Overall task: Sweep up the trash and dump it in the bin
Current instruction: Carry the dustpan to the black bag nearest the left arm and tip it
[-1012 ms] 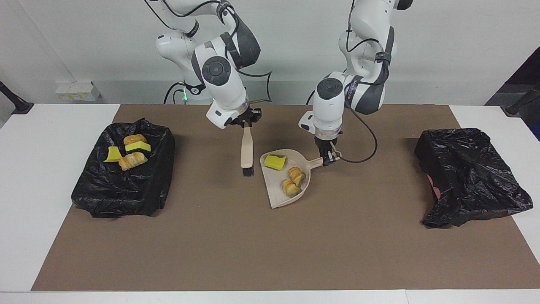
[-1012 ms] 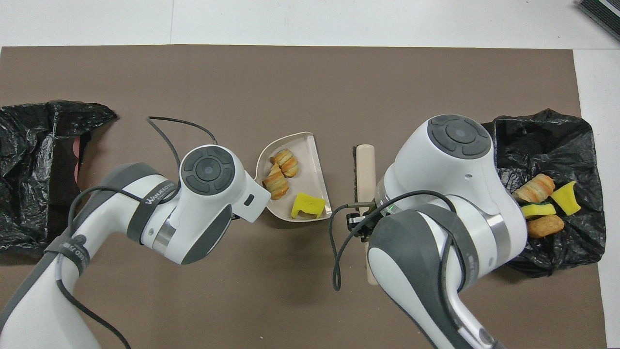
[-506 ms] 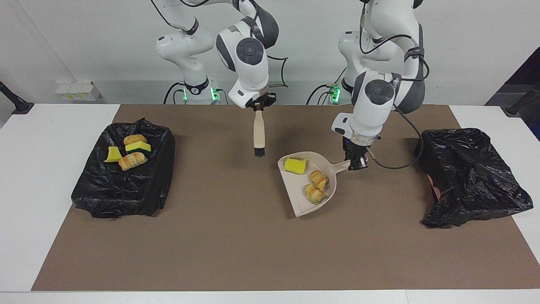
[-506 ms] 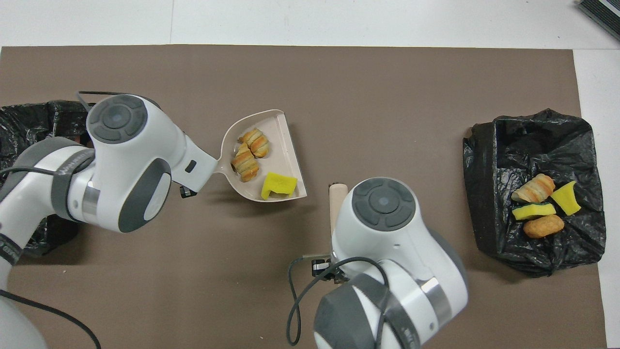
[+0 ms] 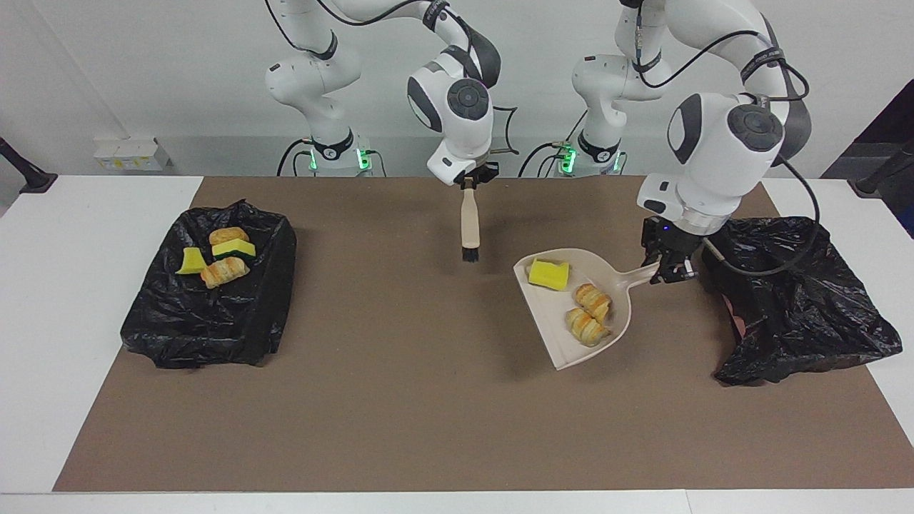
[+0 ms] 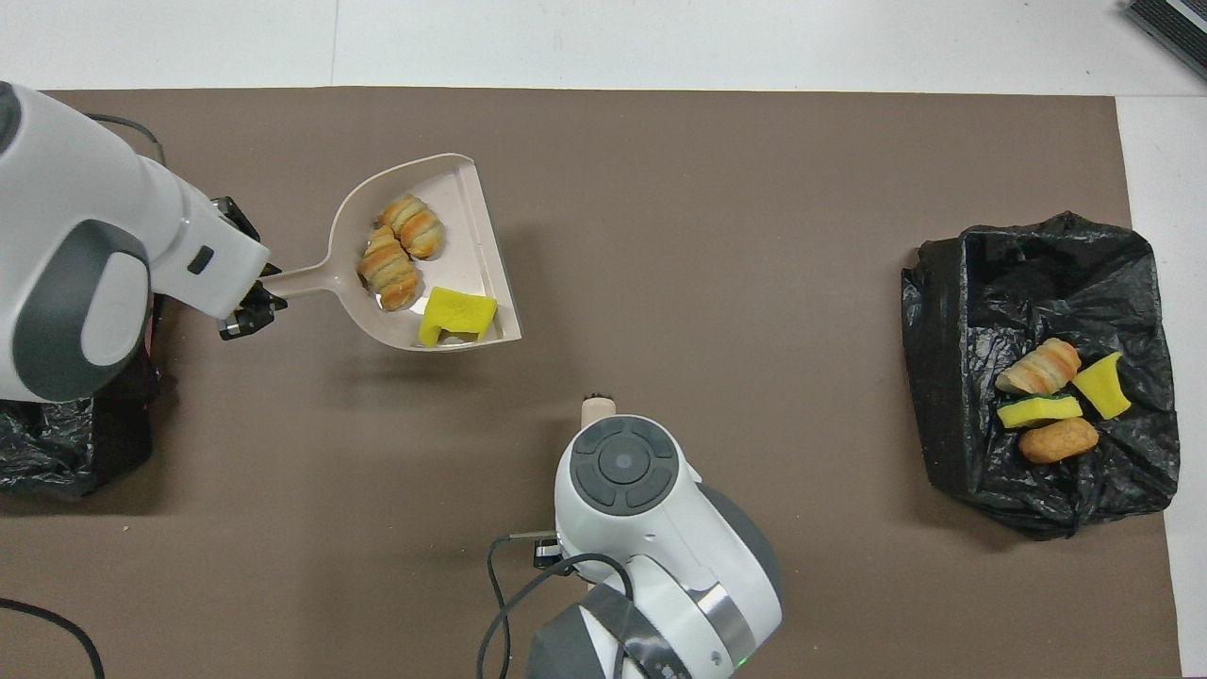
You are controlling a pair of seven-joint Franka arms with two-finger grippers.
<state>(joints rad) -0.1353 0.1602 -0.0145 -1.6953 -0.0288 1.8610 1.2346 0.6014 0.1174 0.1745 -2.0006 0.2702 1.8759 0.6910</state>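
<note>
My left gripper [image 5: 668,268] is shut on the handle of a beige dustpan [image 5: 564,343] and holds it above the mat, beside the black bag-lined bin [image 5: 792,300] at the left arm's end of the table. The dustpan [image 6: 490,283] carries trash: a yellow sponge chunk [image 5: 548,273] and two orange-striped croissant pieces [image 5: 594,301] [image 5: 585,326]. They also show in the overhead view: the sponge [image 6: 457,316] and croissants [image 6: 412,226] [image 6: 387,273]. My right gripper [image 5: 471,175] is shut on a beige brush [image 5: 469,221], which hangs bristles down over the mat's middle.
A second black bag-lined bin [image 5: 207,328] stands at the right arm's end of the table. It holds a brown roll [image 5: 228,235], two yellow sponge pieces [image 5: 233,248] [image 5: 191,262] and a croissant piece [image 5: 225,271]. A brown mat [image 5: 400,400] covers the table.
My left gripper has carried the loaded dustpan toward the bin at the left arm's end. My right gripper has drawn the brush back toward the robots, away from the dustpan.
</note>
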